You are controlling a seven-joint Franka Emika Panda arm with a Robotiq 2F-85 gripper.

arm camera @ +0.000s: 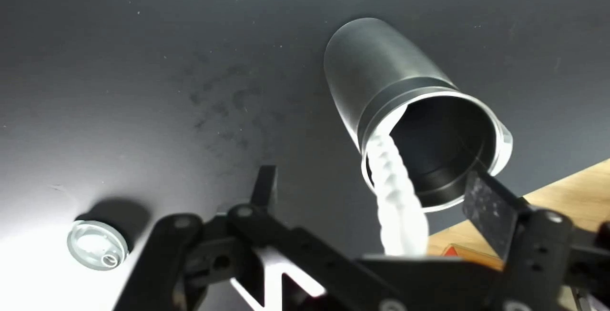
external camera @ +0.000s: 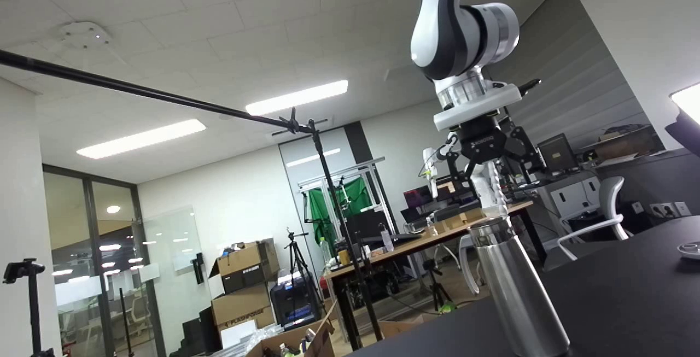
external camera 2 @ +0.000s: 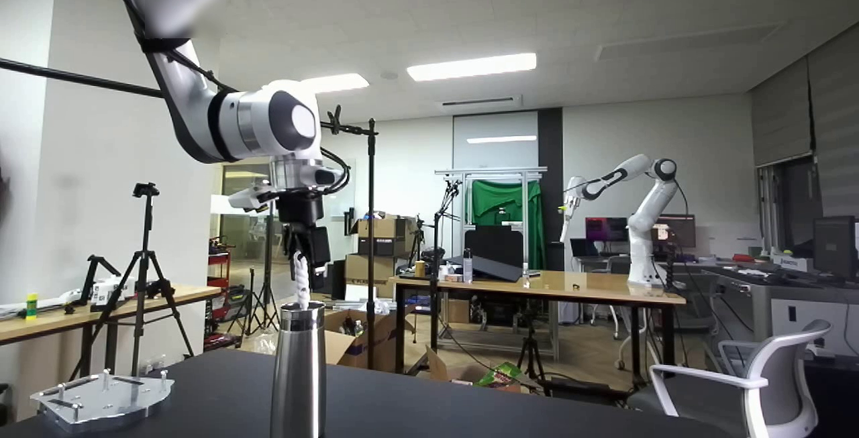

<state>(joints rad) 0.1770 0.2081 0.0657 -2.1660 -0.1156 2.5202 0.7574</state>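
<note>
A matte black bench carries the things, its surface sprinkled with pale specks and, in the wrist view, marked by a patch of faint dark smudges. A stainless-steel tumbler stands upright on it, mouth up. Well apart from the tumbler lies a round, pale lid with a small ring. In an exterior view, a silvery plate with short posts sits near the bench's edge.

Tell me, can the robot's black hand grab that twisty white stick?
Probably yes: the hand is open, and the stick, rising from the tall silver metal cup, stands between the fingers, nothing visibly blocking.
</note>
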